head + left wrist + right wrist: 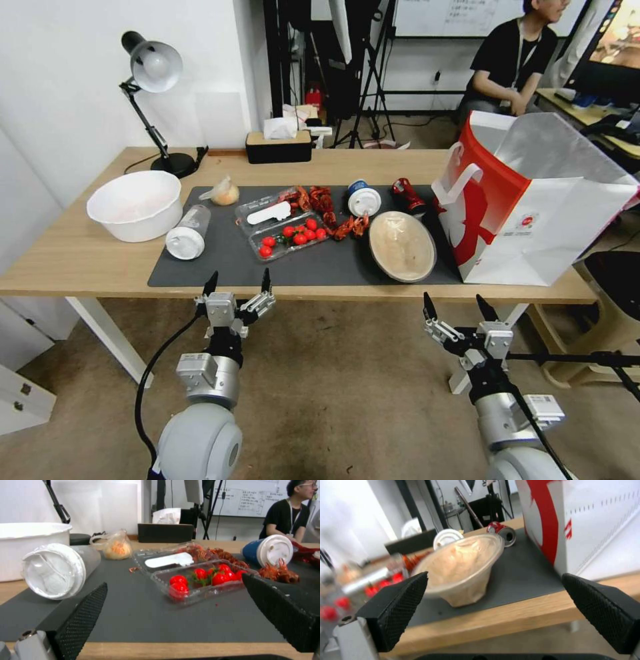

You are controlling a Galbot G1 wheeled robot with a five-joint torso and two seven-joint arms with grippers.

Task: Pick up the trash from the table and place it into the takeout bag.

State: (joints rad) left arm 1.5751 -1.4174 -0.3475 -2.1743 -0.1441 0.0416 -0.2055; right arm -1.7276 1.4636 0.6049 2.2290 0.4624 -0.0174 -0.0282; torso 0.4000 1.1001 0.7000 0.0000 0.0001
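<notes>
On the table (pixel 80 260), the trash lies across a dark grey mat (pixel 220 263). A beige bowl (pixel 402 245) with a clear lid tilts near the takeout bag (pixel 533 220). Behind it lie a crushed red can (pixel 408 195) and a blue-white cup (pixel 363 198) on its side. Farther left are a clear bottle (pixel 189 231) on its side and a small bag of orange food (pixel 225 193). My left gripper (pixel 238 283) hovers open before the table's front edge, facing the tray of cherry tomatoes. My right gripper (pixel 459 309) is open just before the edge, facing the bowl (pixel 463 567).
A white basin (pixel 135 204) stands at the table's left, with a desk lamp (pixel 155 73) and a black tissue box (pixel 278 145) behind. A clear tray of cherry tomatoes (pixel 293 237) and red crayfish shells (pixel 320 200) sit mid-mat.
</notes>
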